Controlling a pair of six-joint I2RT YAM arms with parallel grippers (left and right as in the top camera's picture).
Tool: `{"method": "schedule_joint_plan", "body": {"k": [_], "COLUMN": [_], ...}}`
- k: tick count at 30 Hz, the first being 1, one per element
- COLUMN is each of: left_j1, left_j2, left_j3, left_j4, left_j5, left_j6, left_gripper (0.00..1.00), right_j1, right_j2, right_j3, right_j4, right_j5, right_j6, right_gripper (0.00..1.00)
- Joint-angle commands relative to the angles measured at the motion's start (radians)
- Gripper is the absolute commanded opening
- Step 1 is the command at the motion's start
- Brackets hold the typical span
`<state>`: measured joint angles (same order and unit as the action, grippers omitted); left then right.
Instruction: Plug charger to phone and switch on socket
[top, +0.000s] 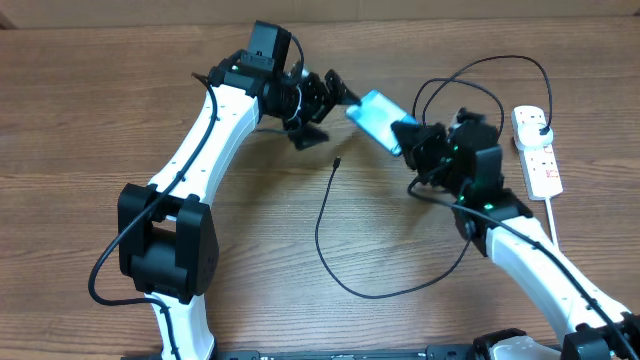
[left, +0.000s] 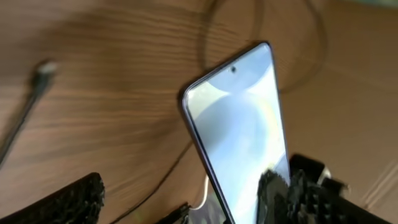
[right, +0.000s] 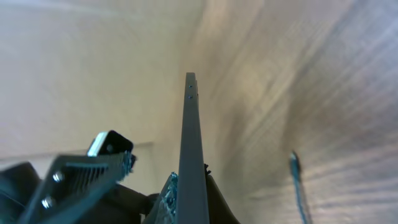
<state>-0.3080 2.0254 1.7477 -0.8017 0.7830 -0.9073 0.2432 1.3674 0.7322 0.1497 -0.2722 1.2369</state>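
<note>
we see the phone (top: 376, 115) held above the desk (top: 100, 120), one end clamped in the jaws of our right gripper (top: 408, 135). our left gripper (top: 340, 95) stands with jaws wide at its other end. the charger (top: 325, 225) trails loose across the desk to the socket (top: 537, 152).

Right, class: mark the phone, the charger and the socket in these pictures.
phone (top: 377, 117): overhead view, middle of its light blue screen.
charger (top: 319, 222): overhead view, on the thin black cable where it bends below the loose tip.
socket (top: 538, 152): overhead view, middle of the white strip's body.
</note>
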Motion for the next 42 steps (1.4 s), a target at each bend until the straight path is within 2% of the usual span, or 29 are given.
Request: {"method": "schedule_joint_plan", "body": {"k": [1,8,13,20,34,42], "left_j1": [-0.005,-0.005,-0.005,-0.007,-0.007,-0.007], "left_j2": [0.0,0.0,0.0,0.0,0.0,0.0], "left_j3": [0.023,0.023,0.023,0.023,0.023,0.023], "left_j4": [0.094,0.284,0.42,0.47,0.47,0.47], "left_j5": [0.167,0.278,0.291,0.256,0.214,0.208], "left_j6": [0.04,-0.126,-0.267,-0.325,-0.332,-0.357], "left_gripper": [0.93,0.87,0.82,0.75,0.36,0.18], "right_j1": [-0.009,0.0,0.035,0.107,0.142,0.144], "right_j2": [-0.034,-0.034,-0.03,-0.008,0.042,0.046], "right_j3": [0.116,0.193,0.193,0.193,0.193,0.193], "right_j4": [0.012,0.012,-0.005,-0.002,0.013,0.021], "right_j5": [0.01,0.056,0.109,0.193,0.194,0.192], "right_j6": [0.074,0.211,0.304,0.415,0.492,0.535], "right_gripper": [0.04,0.04,0.04,0.04,0.04,0.04]}}
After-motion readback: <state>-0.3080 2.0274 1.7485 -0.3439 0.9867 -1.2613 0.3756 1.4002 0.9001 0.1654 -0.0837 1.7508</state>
